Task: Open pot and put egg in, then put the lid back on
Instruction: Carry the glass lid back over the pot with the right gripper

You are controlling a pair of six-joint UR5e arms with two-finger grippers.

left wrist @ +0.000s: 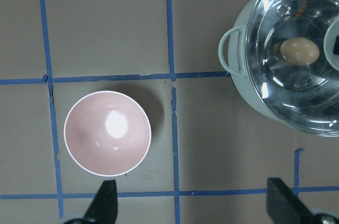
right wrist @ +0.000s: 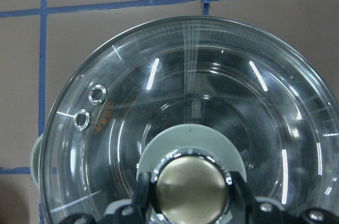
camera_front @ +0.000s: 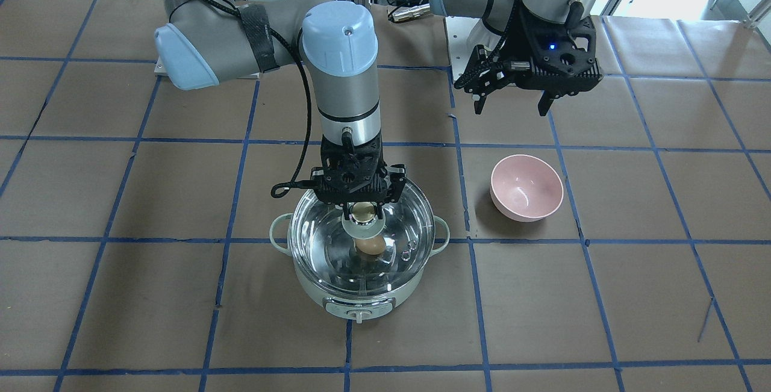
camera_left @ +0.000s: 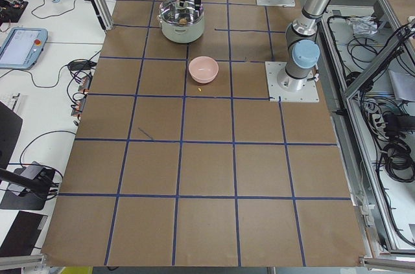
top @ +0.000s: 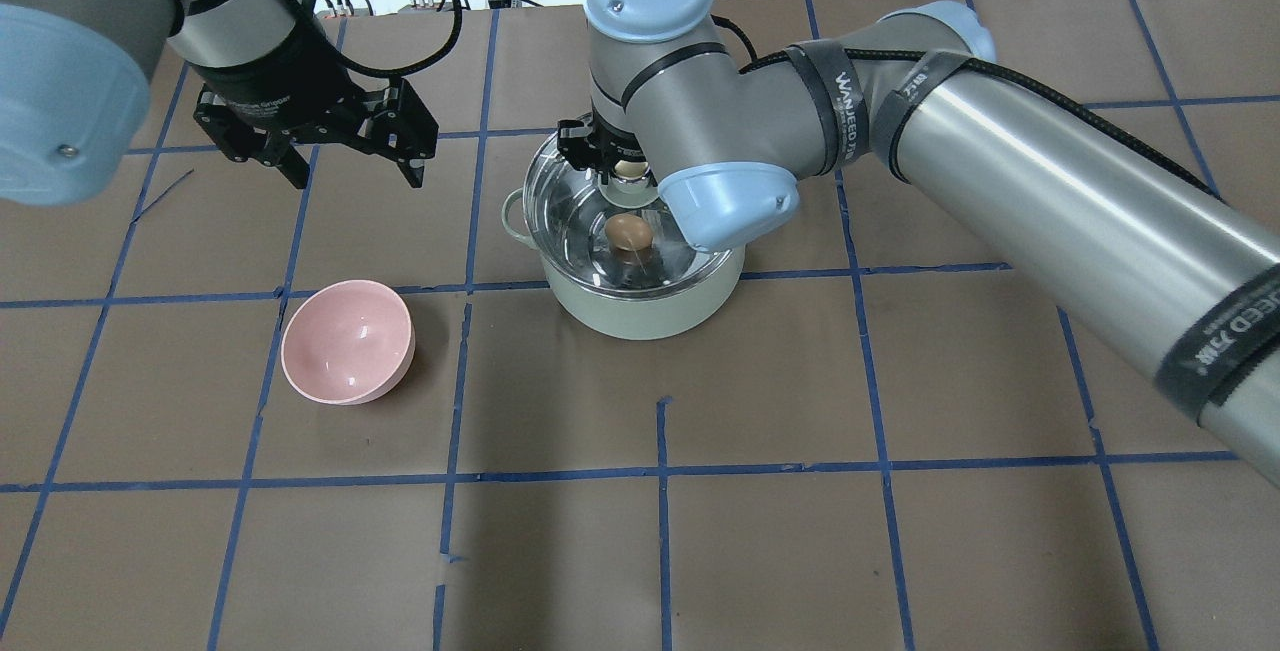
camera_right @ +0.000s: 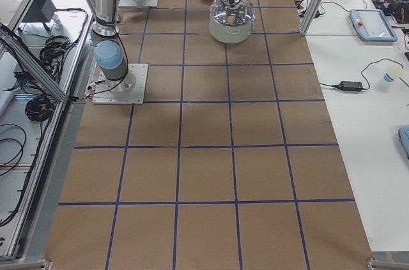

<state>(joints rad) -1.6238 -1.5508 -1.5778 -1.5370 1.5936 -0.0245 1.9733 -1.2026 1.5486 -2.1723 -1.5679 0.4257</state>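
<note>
Reaching in from the upper left of the front-facing view, the right arm bends down to the centre of the frame, where the right gripper [camera_front: 362,207] stands vertical over the pot [camera_front: 361,298]. Its two fingers [right wrist: 139,198] are closed on the beige-gold knob [right wrist: 189,191] of the lid [camera_front: 328,241], one on each side, as the right wrist cam shows clearly. The glass lid covers the pot's mouth; whether its rim is fully seated on the pot I cannot tell. The egg [camera_front: 370,246] lies inside the pot, approx. in the middle of the steel bottom, and is seen through the glass just below the knob in the frame. The two steam holes [right wrist: 90,106] are at the left of the lid in the wrist cam. The pot stands on the table [camera_front: 120,199] at lower centre, its dial [camera_front: 360,316] facing the bottom edge of the frame and a loop handle [camera_front: 278,230] at each side. Further right, near the pot but not touching it, is a pink bowl [camera_front: 526,187], upright, w/ nothing in it. At upper right the left gripper [camera_front: 512,108] hangs above the table, behind the bowl, its fingers spread wide apart and holding nothing.
</note>
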